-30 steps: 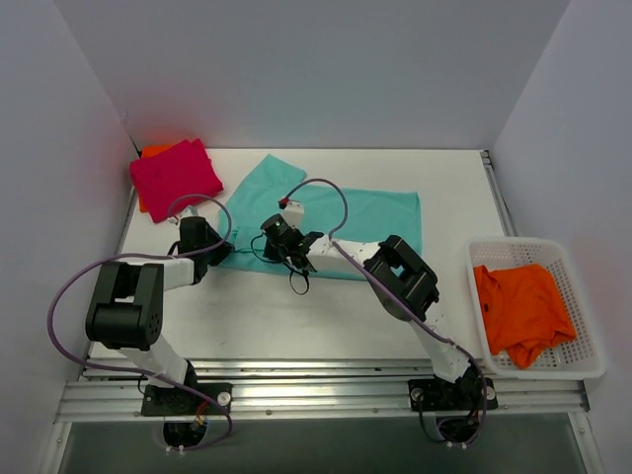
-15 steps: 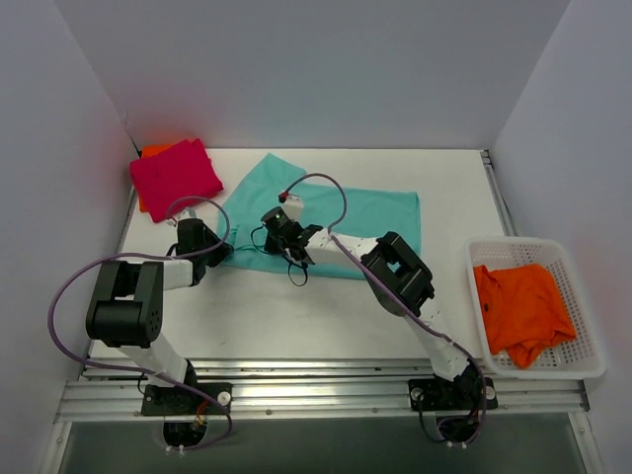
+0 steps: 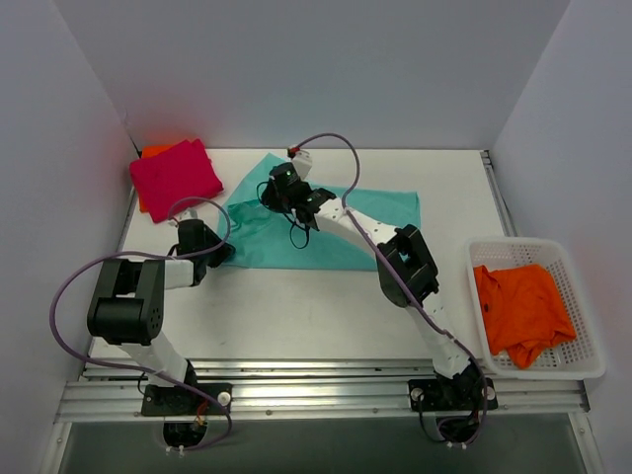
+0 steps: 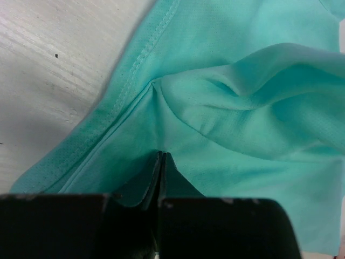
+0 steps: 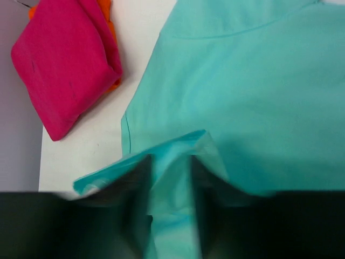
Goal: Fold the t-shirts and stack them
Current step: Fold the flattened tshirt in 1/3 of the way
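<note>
One grip holds the teal t-shirt (image 3: 365,222), spread mid-frame: left gripper (image 4: 161,156) clenched near its lower-left hem, right gripper (image 5: 170,162) opening above a raised fold. Thin cloth may slip, collapsing the fold.

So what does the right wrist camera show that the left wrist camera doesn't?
Only the right wrist view: a folded magenta-pink cloth t-shirt lying on a folded orange t-shirt. Only the left wrist view: the left gripper, shut on cloth beside a stitched hem. Both: the teal cloth t-shirt lying on the white table.
</note>
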Robot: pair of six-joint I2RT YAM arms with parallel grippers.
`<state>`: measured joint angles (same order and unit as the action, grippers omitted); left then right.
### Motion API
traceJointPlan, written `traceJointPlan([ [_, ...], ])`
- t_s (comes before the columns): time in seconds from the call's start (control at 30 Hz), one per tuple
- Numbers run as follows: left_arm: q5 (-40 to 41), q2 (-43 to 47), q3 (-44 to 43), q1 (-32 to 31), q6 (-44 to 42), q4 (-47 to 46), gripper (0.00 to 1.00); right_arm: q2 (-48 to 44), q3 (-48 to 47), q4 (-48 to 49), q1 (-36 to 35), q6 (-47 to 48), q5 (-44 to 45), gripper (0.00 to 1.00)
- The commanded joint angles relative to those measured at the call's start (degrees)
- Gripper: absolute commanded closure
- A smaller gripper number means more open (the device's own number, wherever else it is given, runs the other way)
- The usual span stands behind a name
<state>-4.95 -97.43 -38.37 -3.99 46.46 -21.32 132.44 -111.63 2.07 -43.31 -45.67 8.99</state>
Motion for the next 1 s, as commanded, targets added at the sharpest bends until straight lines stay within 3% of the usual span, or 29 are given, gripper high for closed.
traceJointPlan([
  [0.0,-0.67,-0.66,-1.01,0.39,0.13,-2.5,0.98,3.87,-3.76,-1.8,2.87,-0.38,-1.17,0.35],
  [0.03,-0.76,-0.57,-1.01,0.47,0.04,-2.41,0.98,4.22,-4.29,-1.8,3.31,-0.73,-1.26,0.11],
  [0.07,-0.76,-0.48,-1.09,0.39,0.04,-2.32,0.98,4.58,-4.99,-1.8,3.58,-1.0,-1.09,0.01],
  [0.37,-0.59,-0.31,-1.18,0.39,-0.31,-1.88,0.98,0.63,1.85,-2.77,4.81,-0.56,5.94,0.0],
  [0.73,1.61,5.49,0.04,-0.05,-0.75,0.32,0.98,-25.81,37.75,1.8,9.2,-2.4,18.33,0.0],
  [0.97,0.39,3.74,-0.13,-1.19,-0.4,-1.18,0.98,-38.3,51.67,2.85,16.14,-2.49,20.1,0.0],
])
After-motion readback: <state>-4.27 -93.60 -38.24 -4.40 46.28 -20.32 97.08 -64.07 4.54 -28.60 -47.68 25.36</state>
